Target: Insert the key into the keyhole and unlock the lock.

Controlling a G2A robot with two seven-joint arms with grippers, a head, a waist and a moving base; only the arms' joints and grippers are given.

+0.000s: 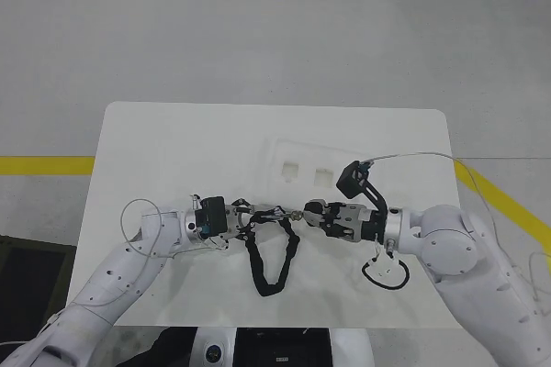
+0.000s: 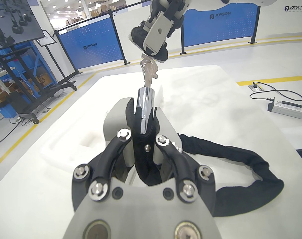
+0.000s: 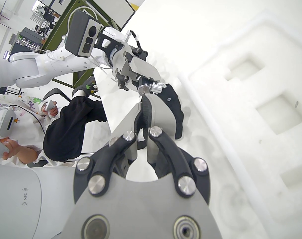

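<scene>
Silver key (image 2: 150, 72), chrome lock (image 2: 145, 108) (black sleeve (image 2: 240, 155))

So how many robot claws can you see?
2. The left gripper is clamped on the lock over the table. The right gripper faces it, pinching the key. None seems hidden.

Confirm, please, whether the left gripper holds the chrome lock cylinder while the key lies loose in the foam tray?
Not quite: the left gripper does hold the chrome lock cylinder, but the key is not in the foam tray. The right gripper holds it, its blade meeting the cylinder's end, as the left wrist view shows.
</scene>
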